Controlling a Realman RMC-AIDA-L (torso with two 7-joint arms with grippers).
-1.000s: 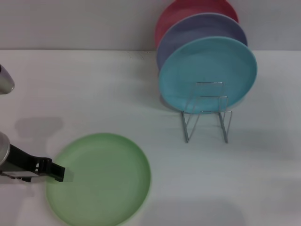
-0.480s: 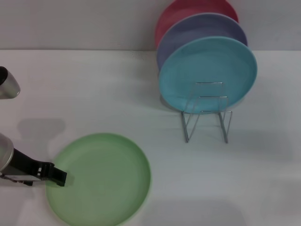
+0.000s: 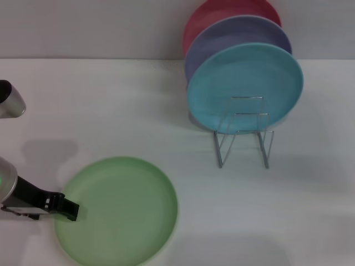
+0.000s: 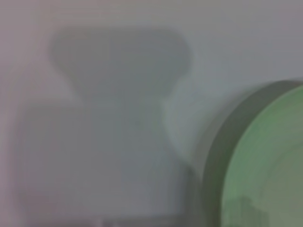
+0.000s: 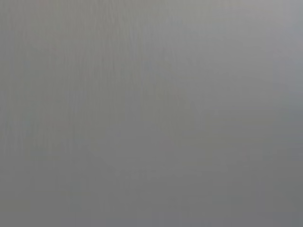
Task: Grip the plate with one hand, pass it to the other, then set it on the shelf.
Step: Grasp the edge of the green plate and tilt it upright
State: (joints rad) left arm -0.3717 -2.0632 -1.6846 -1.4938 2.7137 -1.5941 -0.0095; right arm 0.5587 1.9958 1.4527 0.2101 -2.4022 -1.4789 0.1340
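Note:
The light green plate [image 3: 119,210] lies flat on the white table at the front left. My left gripper [image 3: 69,210] reaches in low from the left edge, and its black tip is at the plate's left rim. The left wrist view shows the plate's rim [image 4: 265,165] close up beside bare table with a shadow on it. The wire shelf [image 3: 244,138] stands at the middle right, well apart from the plate. My right gripper is not in view, and its wrist view shows only plain grey.
A turquoise plate [image 3: 244,83], a lavender plate [image 3: 233,33] and a red plate [image 3: 222,11] stand upright in the shelf's rear slots. A silver part of my left arm [image 3: 8,100] shows at the left edge. The wall runs along the back.
My left gripper has dropped slightly and settled at the plate's left rim. A pale part seen on its side a second ago still shows. The plate has not moved.

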